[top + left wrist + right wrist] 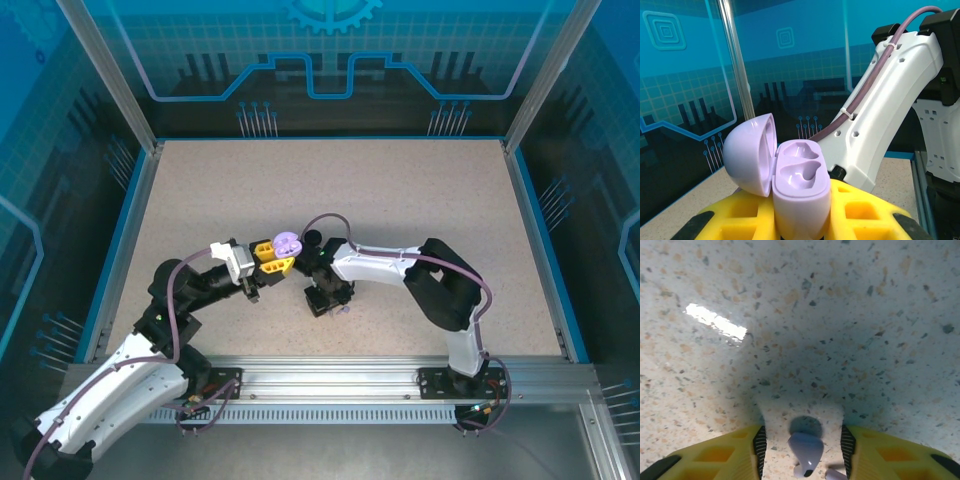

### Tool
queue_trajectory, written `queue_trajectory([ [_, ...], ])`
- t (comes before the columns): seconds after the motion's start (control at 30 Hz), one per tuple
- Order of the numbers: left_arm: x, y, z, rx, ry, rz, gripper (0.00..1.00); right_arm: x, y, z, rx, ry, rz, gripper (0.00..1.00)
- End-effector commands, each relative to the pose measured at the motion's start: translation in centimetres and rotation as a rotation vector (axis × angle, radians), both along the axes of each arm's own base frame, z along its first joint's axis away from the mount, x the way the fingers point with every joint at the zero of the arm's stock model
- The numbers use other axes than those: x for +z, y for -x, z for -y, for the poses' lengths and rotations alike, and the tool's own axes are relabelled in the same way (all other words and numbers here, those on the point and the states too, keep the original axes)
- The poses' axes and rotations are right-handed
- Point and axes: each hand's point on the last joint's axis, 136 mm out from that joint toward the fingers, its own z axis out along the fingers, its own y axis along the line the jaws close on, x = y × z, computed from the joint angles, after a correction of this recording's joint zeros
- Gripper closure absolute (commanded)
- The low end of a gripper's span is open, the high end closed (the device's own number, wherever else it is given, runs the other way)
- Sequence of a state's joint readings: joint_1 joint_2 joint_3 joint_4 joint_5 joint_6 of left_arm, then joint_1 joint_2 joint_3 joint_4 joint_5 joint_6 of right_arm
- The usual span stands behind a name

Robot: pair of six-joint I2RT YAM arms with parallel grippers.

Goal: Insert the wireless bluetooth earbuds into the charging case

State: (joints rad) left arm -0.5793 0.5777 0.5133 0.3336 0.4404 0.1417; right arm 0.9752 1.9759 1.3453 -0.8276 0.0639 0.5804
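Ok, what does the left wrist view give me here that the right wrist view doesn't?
Left wrist, not right wrist: the open purple charging case, both sockets empty, gripped in the left tool, with the right arm behind it. Right wrist, not left wrist: a purple earbud lying on the table between the open jaws of the right tool, not yet gripped. Both: yellow fingers and the speckled table.

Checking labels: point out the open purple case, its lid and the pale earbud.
purple case (pixel 801 210): left wrist view, front wall of base.
lid (pixel 742 155): left wrist view, outer dome.
earbud (pixel 806 449): right wrist view, rounded head.
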Motion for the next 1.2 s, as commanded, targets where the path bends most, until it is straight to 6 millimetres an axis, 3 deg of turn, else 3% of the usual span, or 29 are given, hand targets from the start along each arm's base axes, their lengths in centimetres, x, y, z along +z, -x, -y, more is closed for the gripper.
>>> queue_trajectory([
  [0.0,0.2,0.0,0.0,0.011,-0.002,0.025,0.93,-0.3,0.5,0.2,-0.001,0.039,-0.009,0.56],
  [0.4,0.0,-0.2,0.0,0.015,-0.004,0.017,0.93,-0.9,1.2,0.6,0.015,0.083,-0.031,0.67],
  [0.97,-0.1,-0.3,0.0,0.016,-0.006,0.011,0.93,-1.2,2.1,1.2,0.028,0.105,-0.03,0.76],
  [1.17,-0.2,-0.3,0.0,0.014,-0.006,0.009,0.93,0.5,0.9,0.9,0.02,0.008,0.025,0.78],
])
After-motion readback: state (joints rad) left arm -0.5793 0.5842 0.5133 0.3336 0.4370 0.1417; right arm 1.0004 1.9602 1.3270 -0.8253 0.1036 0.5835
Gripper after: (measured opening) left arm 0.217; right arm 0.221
